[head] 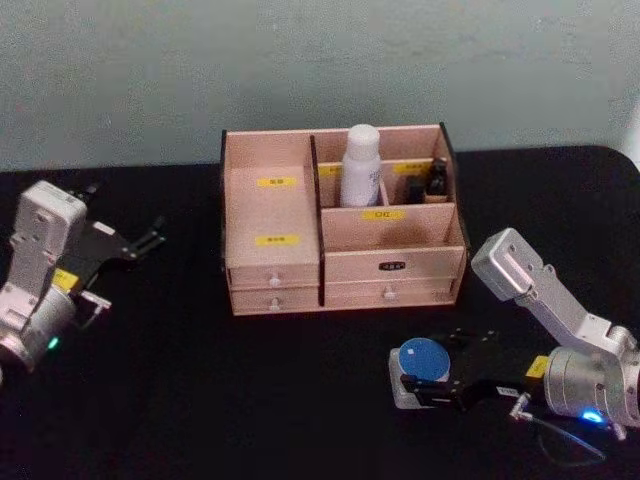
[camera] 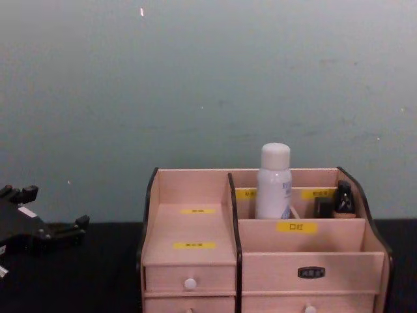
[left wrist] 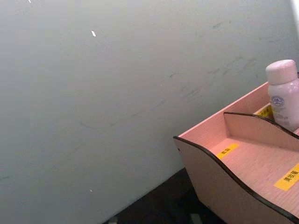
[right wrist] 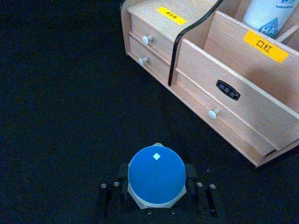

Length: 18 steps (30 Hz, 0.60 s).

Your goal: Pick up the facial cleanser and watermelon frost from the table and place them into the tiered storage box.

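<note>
Right gripper [head: 432, 374] closing on watermelon frost [head: 424, 357] | lift straight; clear tiered storage box [head: 395, 266] front; lower upright | left gripper [head: 142, 240] parked, fingers apart

We see bare table [right wrist: 70, 116] btw. right gripper [right wrist: 156, 199], closing on blue-lidded jar [right wrist: 156, 171], and tiered storage box [right wrist: 243, 109]. White bottle [head: 360, 165] blocks back-mid slot; front-rt slot open-topped.
</note>
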Tool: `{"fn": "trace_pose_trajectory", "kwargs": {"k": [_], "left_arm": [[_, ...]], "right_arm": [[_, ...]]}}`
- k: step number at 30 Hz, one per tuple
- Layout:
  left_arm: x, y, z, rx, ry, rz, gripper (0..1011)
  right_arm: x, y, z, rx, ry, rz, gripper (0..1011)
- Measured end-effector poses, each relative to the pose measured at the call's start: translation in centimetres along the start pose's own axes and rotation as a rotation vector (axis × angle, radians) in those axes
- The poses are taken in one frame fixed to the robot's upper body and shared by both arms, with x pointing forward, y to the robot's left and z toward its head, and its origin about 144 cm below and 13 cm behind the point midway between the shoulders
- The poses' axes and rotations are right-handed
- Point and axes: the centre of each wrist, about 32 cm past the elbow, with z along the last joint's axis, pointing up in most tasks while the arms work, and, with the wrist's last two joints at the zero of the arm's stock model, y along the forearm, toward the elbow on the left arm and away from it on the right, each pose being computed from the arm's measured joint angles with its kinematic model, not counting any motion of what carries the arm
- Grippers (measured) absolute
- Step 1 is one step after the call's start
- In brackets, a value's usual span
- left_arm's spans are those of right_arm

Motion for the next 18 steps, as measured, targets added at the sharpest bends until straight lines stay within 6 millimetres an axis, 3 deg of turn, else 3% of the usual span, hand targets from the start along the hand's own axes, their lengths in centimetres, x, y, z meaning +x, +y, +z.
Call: {"fn": "trace_pose_trajectory", "kwargs": {"k": [18], "left_arm": [[0.00, 0.00, 0.00, 0.000, 0.000, 0.000, 1001]], "right_arm": [[0.00, 0.00, -0.01, 0.001, 0.000, 0.000, 728]]}}
